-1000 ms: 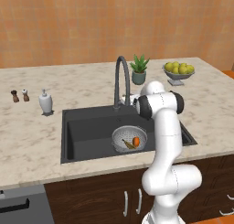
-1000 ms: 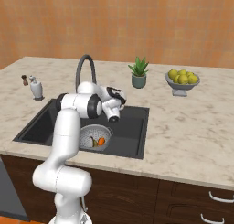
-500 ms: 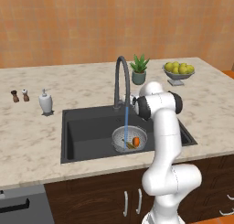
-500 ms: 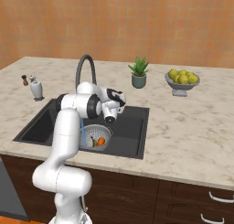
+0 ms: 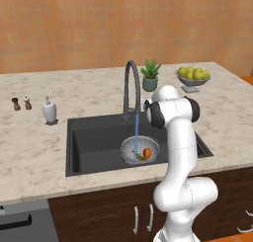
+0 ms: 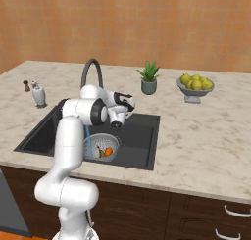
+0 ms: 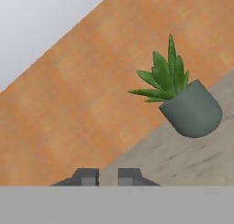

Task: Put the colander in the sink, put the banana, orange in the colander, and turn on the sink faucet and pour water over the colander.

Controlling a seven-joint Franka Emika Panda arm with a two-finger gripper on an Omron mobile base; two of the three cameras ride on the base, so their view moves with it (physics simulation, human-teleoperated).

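The round silvery-grey perforated metal colander sat in the large matte black-grey rectangular sink, toward its front right part, with the small round bright orange and the small curved yellow banana inside it. A thin blue stream of water ran from the spout of the tall dark grey gooseneck faucet straight down into the colander.

Change noted: one second earlier no stream was present; half a second earlier it had appeared, and it was running at this moment. The colander and both fruits lay in the same place across all three moments. The arm barely shifted.

The two-finger gripper hung over the back right part of the sink, just beside the faucet base, with nothing between its fingertips. In the hand view the two tips stood close together with only a narrow gap, so the pincer was partly open and empty. It had been partly spread a second before. That view looked past the tips at a green spiky plant in a grey-green pot on the pale speckled stone counter.

Judgement: colander placed, fruit loaded, tap on, water landing in the colander. All parts of the task looked met; nothing obvious remained beyond letting the water run.
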